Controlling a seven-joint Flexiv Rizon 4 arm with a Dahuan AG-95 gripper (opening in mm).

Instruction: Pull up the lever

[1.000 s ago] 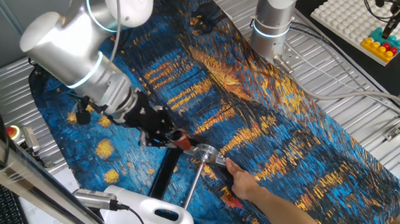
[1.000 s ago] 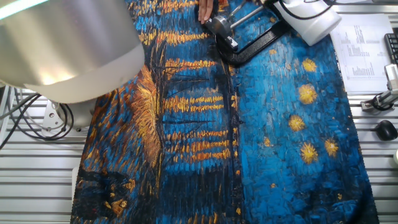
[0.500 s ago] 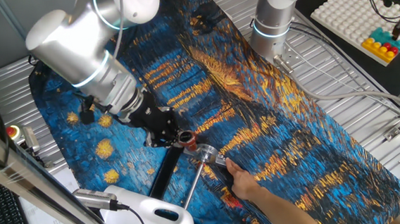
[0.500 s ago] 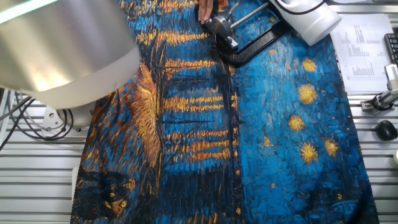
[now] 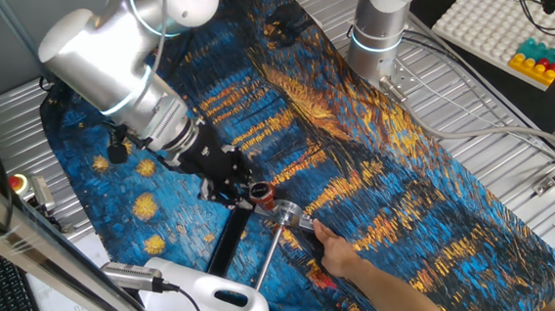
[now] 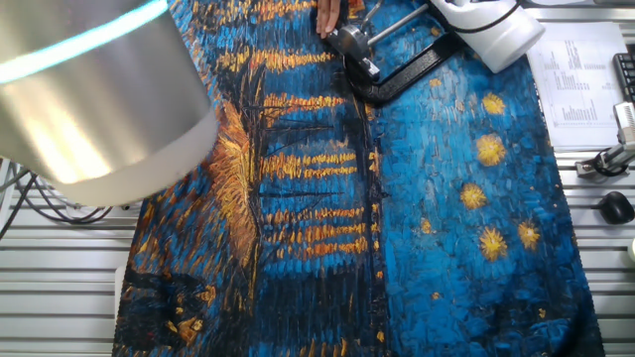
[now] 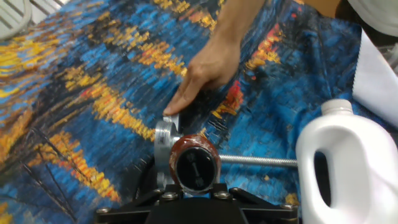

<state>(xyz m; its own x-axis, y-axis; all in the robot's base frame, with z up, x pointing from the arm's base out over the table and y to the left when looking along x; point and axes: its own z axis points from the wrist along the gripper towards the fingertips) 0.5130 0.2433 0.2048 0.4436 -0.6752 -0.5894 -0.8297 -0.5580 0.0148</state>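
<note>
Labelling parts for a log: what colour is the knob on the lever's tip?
Dark red with a black centre; the knob shows best in the hand view.

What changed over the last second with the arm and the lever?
The end effector with the lever's red knob rose slightly, and the arm's big link swung up and right. The person's hand at the pivot hub, the white jug and the cloth stayed put.

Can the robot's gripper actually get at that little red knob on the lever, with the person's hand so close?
Probably yes. The gripper is already right at the lever's red knob, which shows in the hand view just ahead of the fingers. The person's hand rests beyond the pivot hub, not between them.
</note>
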